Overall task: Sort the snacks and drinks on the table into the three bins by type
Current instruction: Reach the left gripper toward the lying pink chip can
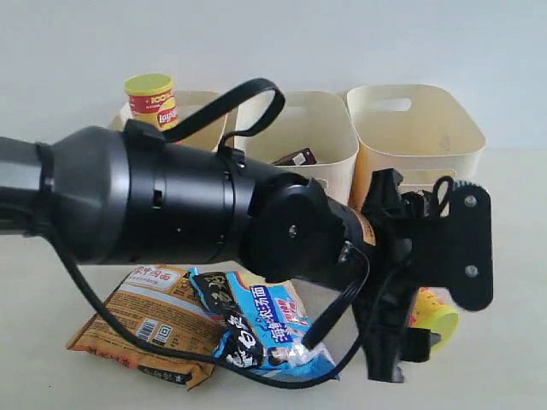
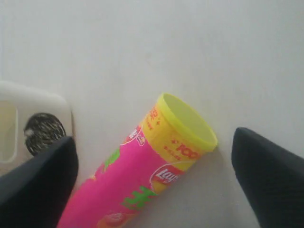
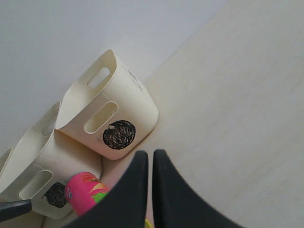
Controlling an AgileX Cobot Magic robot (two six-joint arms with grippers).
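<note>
The pink chip tube [image 2: 142, 180] lies on its side on the table [image 2: 213, 57], its yellow-green lid [image 2: 186, 124] towards open table. My left gripper [image 2: 156, 190] is open, with one finger [image 2: 40, 185] on each side of the tube, neither touching it. In the exterior view this gripper [image 1: 410, 342] hangs over the tube's lid [image 1: 438, 320]. My right gripper [image 3: 152, 164] is shut on nothing, above the table near the circle bin [image 3: 118, 109]. The yellow-red tube [image 1: 152, 98] stands in the left bin [image 1: 205, 107]. A dark purple carton [image 1: 296, 158] lies in the middle bin [image 1: 329, 128]. No blue-white carton shows.
The orange-brown bag [image 1: 141, 320] and the blue-black bag [image 1: 256, 325] lie overlapping at the table's front left. The right bin [image 1: 419, 128] stands behind the left gripper. The left arm's black body [image 1: 171, 201] blocks much of the exterior view.
</note>
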